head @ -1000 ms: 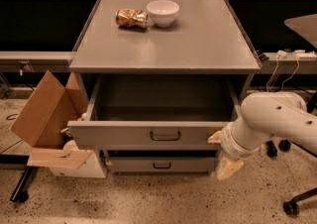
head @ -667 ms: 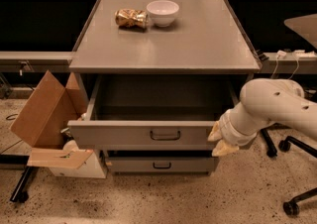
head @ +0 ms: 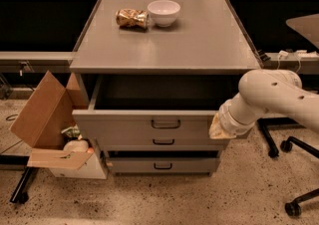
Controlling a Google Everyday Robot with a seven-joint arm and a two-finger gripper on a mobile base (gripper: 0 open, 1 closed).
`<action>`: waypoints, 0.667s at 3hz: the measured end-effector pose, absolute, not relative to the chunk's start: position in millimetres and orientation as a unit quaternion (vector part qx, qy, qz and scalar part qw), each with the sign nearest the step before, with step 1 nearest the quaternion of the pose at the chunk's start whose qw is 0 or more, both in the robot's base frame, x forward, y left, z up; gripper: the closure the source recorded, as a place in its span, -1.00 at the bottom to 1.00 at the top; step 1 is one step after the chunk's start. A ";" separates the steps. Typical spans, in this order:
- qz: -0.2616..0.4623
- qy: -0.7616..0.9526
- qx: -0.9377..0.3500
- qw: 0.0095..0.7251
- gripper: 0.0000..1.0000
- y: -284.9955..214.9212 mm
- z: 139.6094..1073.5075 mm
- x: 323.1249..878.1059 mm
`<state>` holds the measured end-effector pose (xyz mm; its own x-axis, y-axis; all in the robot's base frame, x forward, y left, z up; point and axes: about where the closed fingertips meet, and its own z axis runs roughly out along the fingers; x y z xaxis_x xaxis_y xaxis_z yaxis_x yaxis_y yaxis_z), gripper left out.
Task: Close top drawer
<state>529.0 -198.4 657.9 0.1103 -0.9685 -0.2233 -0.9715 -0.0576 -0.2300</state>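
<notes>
The top drawer (head: 124, 123) of the grey cabinet stands partly pulled out, and its dark interior (head: 159, 92) looks empty. A small dark wire handle (head: 165, 124) sits at the centre of its flat front. My gripper (head: 216, 127) is at the right end of that front panel, touching or almost touching its corner. The white arm (head: 271, 94) reaches in from the right. Two more grey drawers lie below it, each with its own handle (head: 163, 142) (head: 163, 166).
On the cabinet top (head: 209, 45) a white bowl (head: 164, 12) and a crumpled metal can (head: 132, 18) stand at the back. An open cardboard box (head: 47, 119) with rubbish sits on the floor to the left. Office chair legs (head: 296, 179) stand to the right.
My gripper has moved slightly up and inward at the right end of the top drawer's front. The drawer front now sits further in than a second ago.
</notes>
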 end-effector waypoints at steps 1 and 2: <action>0.005 0.667 -0.727 0.162 -0.19 -198.4 657.9 529.0; 0.003 0.668 -0.726 0.165 -0.81 -197.4 655.9 534.0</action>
<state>534.0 -197.4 655.9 0.1082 -0.9684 -0.2248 -0.9706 -0.0540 -0.2347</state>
